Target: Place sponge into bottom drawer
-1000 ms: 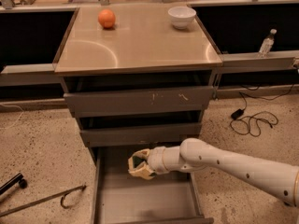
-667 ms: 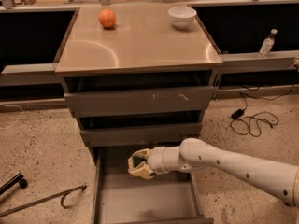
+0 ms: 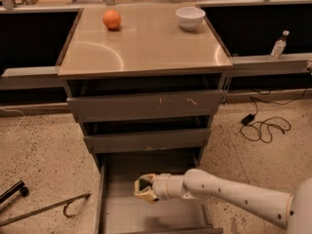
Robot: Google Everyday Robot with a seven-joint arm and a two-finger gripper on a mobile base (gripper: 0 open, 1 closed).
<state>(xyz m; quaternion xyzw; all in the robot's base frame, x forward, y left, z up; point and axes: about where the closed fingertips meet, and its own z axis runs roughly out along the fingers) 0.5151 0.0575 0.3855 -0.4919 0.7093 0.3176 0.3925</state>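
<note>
The bottom drawer (image 3: 114, 213) is pulled open below the two upper drawers, showing its flat grey floor. My gripper (image 3: 145, 188) reaches in from the right and is still moving down toward the floor near the drawer's middle. It is shut on the sponge (image 3: 144, 184), which shows as a small dark green patch with a pale yellow edge between the pale fingers. Most of the sponge is hidden by the fingers.
An orange ball (image 3: 111, 19) and a white bowl (image 3: 190, 17) sit on the cabinet top (image 3: 146, 48). A water bottle (image 3: 278, 45) stands on the right ledge. A black cable (image 3: 263, 128) lies on the floor at right, and a metal rod with a hook (image 3: 48, 208) at left.
My gripper with the sponge has moved down and a little toward the drawer's front, lower into the open bottom drawer. Nothing else has moved.
</note>
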